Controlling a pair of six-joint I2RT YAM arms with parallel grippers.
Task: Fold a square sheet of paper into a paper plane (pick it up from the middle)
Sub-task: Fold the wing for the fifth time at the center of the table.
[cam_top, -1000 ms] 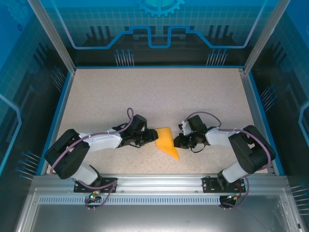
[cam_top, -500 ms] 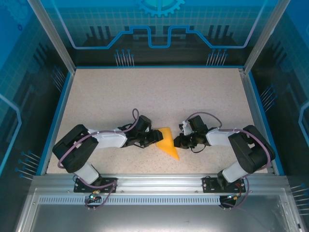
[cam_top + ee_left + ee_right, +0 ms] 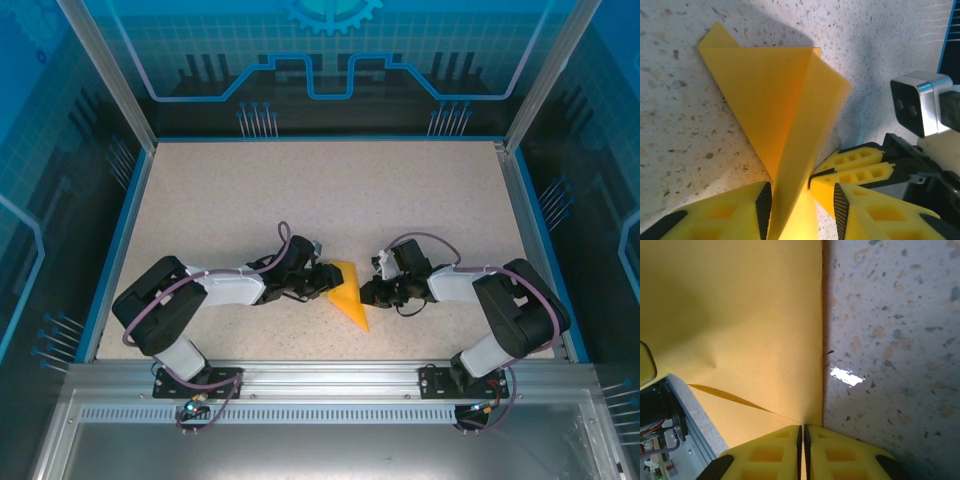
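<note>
Lying on the speckled table (image 3: 330,190) between the two arms is the sheet of paper (image 3: 347,290), orange-yellow and folded into a triangle whose sharp tip points toward the arm bases. The left gripper (image 3: 325,283) meets the paper from the left, and its wrist view shows a raised flap standing between the parted yellow fingers, with a gap left on one side. The right gripper (image 3: 368,293) reaches in from the opposite side, and its wrist view shows the fingers pressed together, pinching the paper's straight edge.
</note>
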